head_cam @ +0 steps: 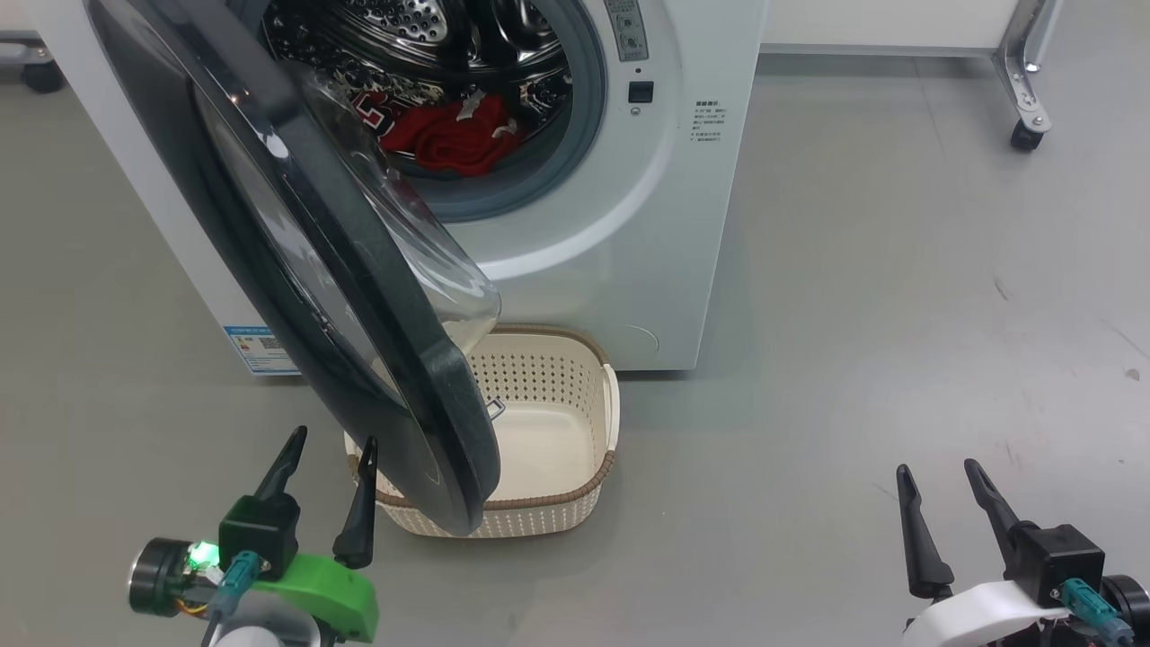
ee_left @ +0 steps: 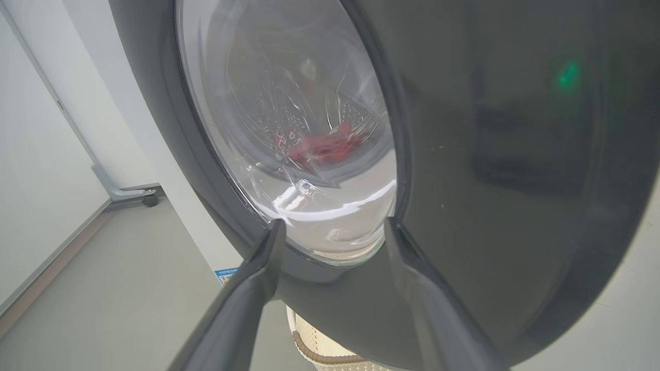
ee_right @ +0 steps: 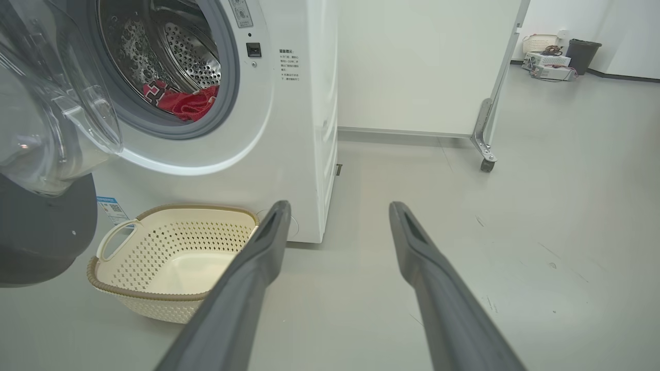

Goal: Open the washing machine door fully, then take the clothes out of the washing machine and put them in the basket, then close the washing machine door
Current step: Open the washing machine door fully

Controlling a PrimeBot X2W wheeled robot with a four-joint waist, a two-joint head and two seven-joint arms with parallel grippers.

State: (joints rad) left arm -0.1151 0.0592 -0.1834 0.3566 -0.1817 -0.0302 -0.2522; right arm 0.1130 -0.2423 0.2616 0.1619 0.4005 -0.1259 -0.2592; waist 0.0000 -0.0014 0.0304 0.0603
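Head: washing machine door (head_cam: 359,288) half-open over basket (head_cam: 539,377), clothes (head_cam: 458,139) behind it inside washing machine (head_cam: 629,225); left tool (head_cam: 332,438) just beside its lower rim, right tool (head_cam: 937,467) well apart, both spread empty. Left wrist: facing it close, likely stiff, glossy, slippery; push at free rim. Right wrist: clothes probably soft, light; pinch a raised fold.

Grey floor (ee_right: 567,206) (lightly scuffed); white partition (ee_right: 412,62) on castor (ee_right: 487,165); dark bin (ee_right: 582,50) far corner.
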